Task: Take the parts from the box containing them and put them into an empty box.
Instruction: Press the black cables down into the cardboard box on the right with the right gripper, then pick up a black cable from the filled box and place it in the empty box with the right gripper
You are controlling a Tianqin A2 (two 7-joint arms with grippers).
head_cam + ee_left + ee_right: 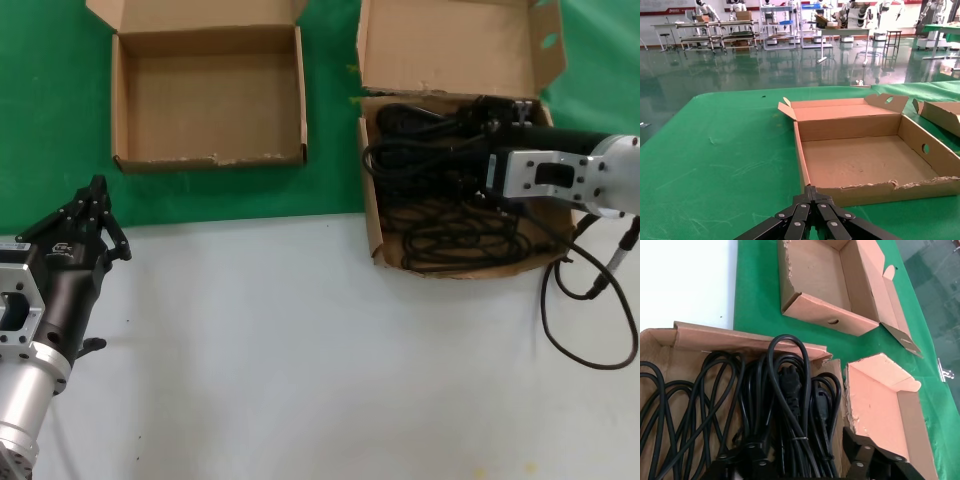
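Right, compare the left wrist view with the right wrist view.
Only the left wrist view shows the closed left pincer. Only the right wrist view shows the looped black power cords in the deeper brown cardboard box, with the right pincer above them. Both show the shallow brown cardboard box, empty.

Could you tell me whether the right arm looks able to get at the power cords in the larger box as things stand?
Probably yes. The right gripper already sits over the larger box, whose lid flap is folded back, and the power cords lie uncovered directly below its fingers.
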